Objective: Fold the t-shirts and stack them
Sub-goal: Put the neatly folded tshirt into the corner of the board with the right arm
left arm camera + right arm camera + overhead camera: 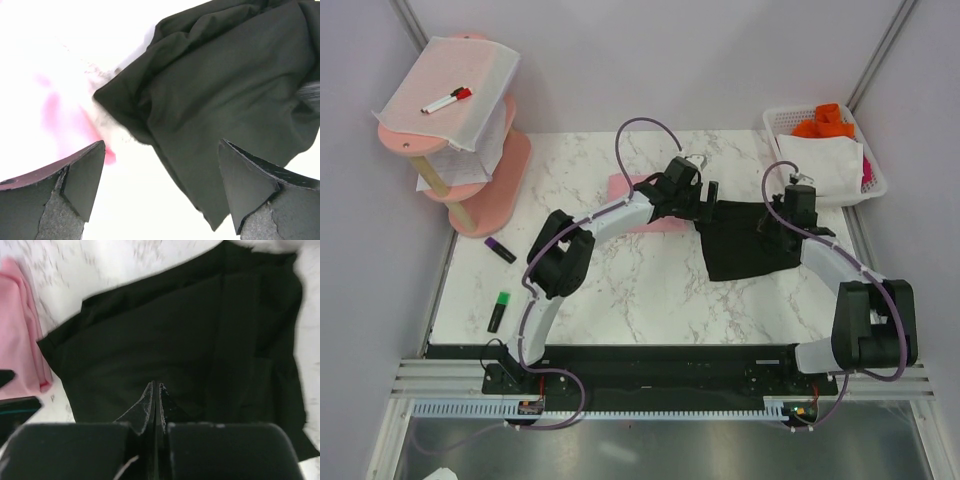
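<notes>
Black t-shirt, rumpled flat — wider crosswise

Left arm and right arm wore white shells with black joints, lilac cables ran alongside, left gripper fingers were black wedges, worn grey inside

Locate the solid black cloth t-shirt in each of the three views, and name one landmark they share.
Top external: the black cloth t-shirt lies right of centre on the marble table.
Left wrist: it fills the upper right.
Right wrist: it fills the middle.
Shared landmark: the light pink cloth t-shirt, to its left in every view.
</notes>
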Motion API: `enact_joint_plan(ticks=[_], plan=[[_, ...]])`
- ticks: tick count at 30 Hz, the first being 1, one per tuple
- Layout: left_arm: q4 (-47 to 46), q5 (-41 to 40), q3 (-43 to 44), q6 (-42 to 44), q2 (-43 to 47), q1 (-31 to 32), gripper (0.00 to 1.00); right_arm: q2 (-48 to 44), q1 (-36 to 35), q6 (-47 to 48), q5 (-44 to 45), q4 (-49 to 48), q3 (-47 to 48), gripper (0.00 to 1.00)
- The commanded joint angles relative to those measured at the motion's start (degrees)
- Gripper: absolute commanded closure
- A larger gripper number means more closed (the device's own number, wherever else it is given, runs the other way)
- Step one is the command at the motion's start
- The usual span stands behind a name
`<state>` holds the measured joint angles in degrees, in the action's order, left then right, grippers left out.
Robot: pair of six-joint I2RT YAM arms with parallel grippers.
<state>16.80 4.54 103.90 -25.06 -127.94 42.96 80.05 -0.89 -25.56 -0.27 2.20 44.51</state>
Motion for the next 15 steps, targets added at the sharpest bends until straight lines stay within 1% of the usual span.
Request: enact_joint_plan(ticks=[1,5,6,11,15], plan=[[1.3,-3.5,-1.8,2.7,7.9,-2.2,0.00,6.3,-3.5,1.0,-0.5,0.6,4.3,1.00],[2.3,-2.3,-6.0,2.5,11.6,-5.3,0.00,13.7,-5.4,1.3,4.0,1.8,7.3,1.00],[2.4,-2.2,-6.8,2.6,12.3,-6.0,0.00,16.8,-6.2,1.4,4.6,2.4,8.0,1.00],[2.9,-2.0,-11.2,3.4,16.0,-9.2,0.00,23.9,-9.9,1.5,5.1,3.3,12.3,1.00],[2.9,-2.5,-13.6,3.5,18.1,-10.7,0.00,28.5,-15.3,1.2,5.1,3.5,16.0,1.00]])
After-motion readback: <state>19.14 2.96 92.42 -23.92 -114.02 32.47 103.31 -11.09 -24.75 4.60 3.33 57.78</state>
